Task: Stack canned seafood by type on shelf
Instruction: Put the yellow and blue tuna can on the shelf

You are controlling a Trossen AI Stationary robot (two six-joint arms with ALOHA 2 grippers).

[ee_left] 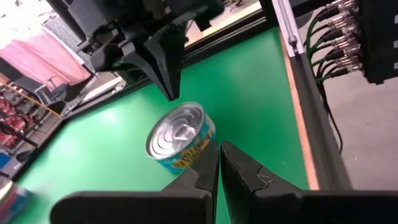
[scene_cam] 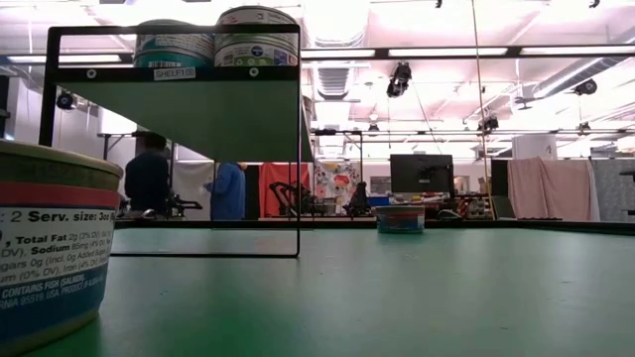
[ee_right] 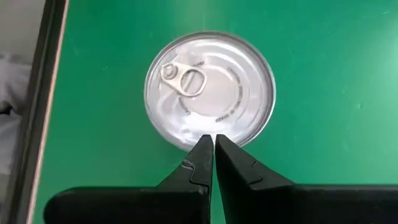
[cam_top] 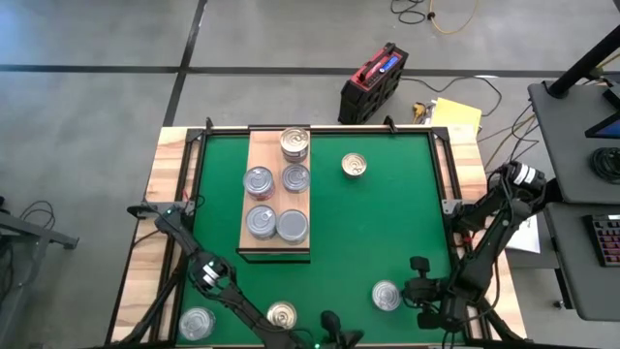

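Right gripper [ee_right: 213, 144], fingers pressed together w/ nothing between, is held above a silver-lidded can [ee_right: 209, 88] on the green mat [cam_top: 378, 223], near the front-right edge. Left gripper [ee_left: 219, 155], likewise clenched and empty, is seen at front centre, tips just beside the same can [ee_left: 180, 137]. Shelf [cam_top: 260, 155] is set left of centre w/ five cans [cam_top: 278, 186] on top. One gold-lidded can [cam_top: 355, 166] stands apart at rear; two more cans [cam_top: 238, 319] lie at the front-left edge. Mat centre and right side are left open.
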